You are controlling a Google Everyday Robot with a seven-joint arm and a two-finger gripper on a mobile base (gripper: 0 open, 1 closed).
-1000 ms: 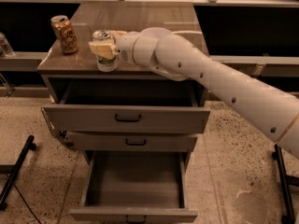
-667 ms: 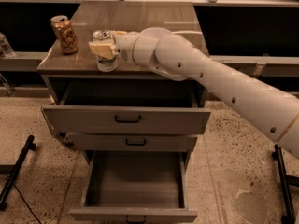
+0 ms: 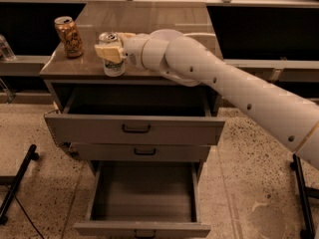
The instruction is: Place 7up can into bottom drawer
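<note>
Camera view: set against the frame from a moment earlier, little has visibly changed. The gripper (image 3: 113, 44) stays at the same spot in the upper left of the frame, the 7up can (image 3: 114, 67) has not shifted, and the top drawer is pulled out slightly further than before.

The white arm (image 3: 224, 83) comes in from the right edge and runs up and left across the frame, ending over the front left part of the brown cabinet top (image 3: 149, 19). There the gripper is closed around the 7up can. One pale yellow finger (image 3: 108, 53) lies across the near side of the can's upper body, and the other shows just behind the silver top. The can stands upright on the cabinet top close to its front edge. Its lower body shows below the near finger and its base rests on the surface.

Up and to the left of it, apart from the gripper, a brown-gold patterned can (image 3: 69, 36) stands upright near the cabinet's left edge.

Below the top, the top drawer (image 3: 134, 129) is pulled out, with its dark inside showing behind the grey front and bar handle. The middle drawer (image 3: 144, 152) sits just under it, closed. The bottom drawer (image 3: 144, 193), in the lower middle of the frame, is pulled out furthest, a long grey tray with a low front panel. It lies well below the can and the gripper.

A black stand leg (image 3: 17, 183) rests on the speckled floor (image 3: 50, 133) at the lower left.
</note>
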